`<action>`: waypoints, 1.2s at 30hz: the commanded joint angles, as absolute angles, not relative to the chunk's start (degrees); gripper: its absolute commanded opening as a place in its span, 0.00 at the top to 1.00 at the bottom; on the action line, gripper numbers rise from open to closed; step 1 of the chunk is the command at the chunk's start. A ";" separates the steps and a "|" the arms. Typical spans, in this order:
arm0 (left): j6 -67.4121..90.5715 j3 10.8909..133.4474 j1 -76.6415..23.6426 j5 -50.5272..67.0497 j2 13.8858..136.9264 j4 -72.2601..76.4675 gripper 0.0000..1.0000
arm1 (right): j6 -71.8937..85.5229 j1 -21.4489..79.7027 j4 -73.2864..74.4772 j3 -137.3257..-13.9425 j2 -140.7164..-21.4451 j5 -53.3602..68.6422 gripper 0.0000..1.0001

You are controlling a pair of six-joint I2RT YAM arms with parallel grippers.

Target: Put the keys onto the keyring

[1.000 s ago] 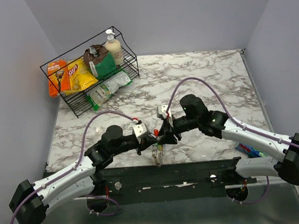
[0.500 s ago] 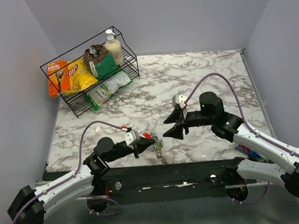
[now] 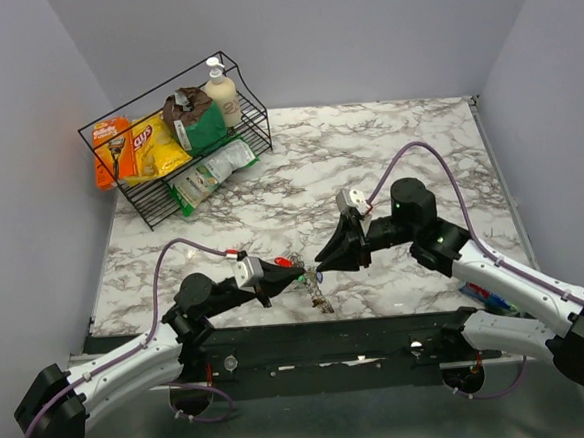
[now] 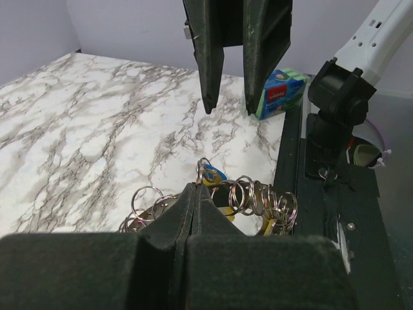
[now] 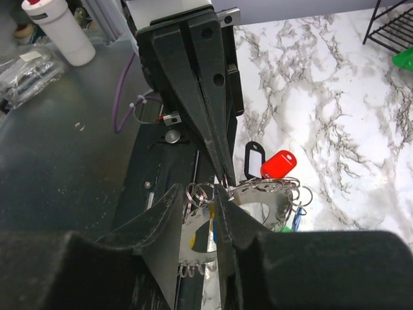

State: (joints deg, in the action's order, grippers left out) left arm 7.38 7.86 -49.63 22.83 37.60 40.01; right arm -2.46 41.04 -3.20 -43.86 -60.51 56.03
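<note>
The keyring is a flat silver hoop strung with several small wire rings; it hangs from my left gripper near the table's front edge. Red, black and blue plastic heads hang among the rings; the keys' metal blades do not show clearly. My left gripper is shut, with one small ring sticking up from its tips. From the right, my right gripper reaches in tip to tip with the left. Its fingers stand apart just short of the rings.
A black wire basket of snack bags and a bottle stands at the back left. A blue and green packet lies by the right arm's base. The dark mounting rail runs just in front of the keyring.
My left gripper has risen a little with the bunch. My right gripper pulled away and opened wide, then came back toward the rings with narrower jaws.
</note>
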 commanded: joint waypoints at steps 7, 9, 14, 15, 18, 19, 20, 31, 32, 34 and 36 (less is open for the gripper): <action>8.00 11.16 -49.83 25.40 37.27 46.32 1.00 | -1.06 40.96 -7.02 -43.42 -62.75 60.91 0.81; 8.00 11.43 -49.83 25.66 37.53 46.32 1.00 | -0.88 41.04 -7.47 -43.33 -63.54 61.17 0.81; 8.35 12.13 -49.83 26.28 37.79 46.49 1.00 | -0.26 40.96 -8.70 -42.63 -65.13 61.52 0.81; 8.35 12.22 -49.83 26.45 37.71 46.32 1.00 | -0.26 40.96 -8.70 -42.37 -65.30 61.26 0.81; 8.35 12.48 -49.83 26.63 37.53 46.32 1.00 | -0.44 40.96 -8.79 -42.01 -65.30 60.82 0.81; 8.35 12.48 -49.83 26.72 37.53 46.23 1.00 | -0.27 40.96 -8.96 -41.92 -65.30 60.65 0.81; 8.52 12.57 -49.83 26.72 37.53 46.32 1.00 | -0.26 41.04 -9.05 -41.84 -65.30 60.64 0.81; 8.79 13.27 -49.75 27.95 38.41 46.41 1.00 | 1.32 41.04 -10.55 -41.31 -65.48 59.59 0.76; 8.79 13.27 -49.83 27.95 38.23 46.32 1.00 | 1.14 40.87 -10.29 -41.22 -64.96 59.15 0.76; 8.70 13.18 -49.83 27.77 37.88 46.23 1.00 | 0.70 40.96 -9.76 -40.96 -64.16 57.92 0.75; 8.26 13.27 -49.83 27.42 37.27 45.27 1.00 | 0.62 40.96 -9.67 -40.52 -62.94 56.96 0.73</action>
State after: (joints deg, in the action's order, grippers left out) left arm 8.45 10.87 -49.63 25.98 38.74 41.93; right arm 1.04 41.04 -8.38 -41.82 -65.10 59.57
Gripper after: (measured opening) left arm 0.008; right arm 0.251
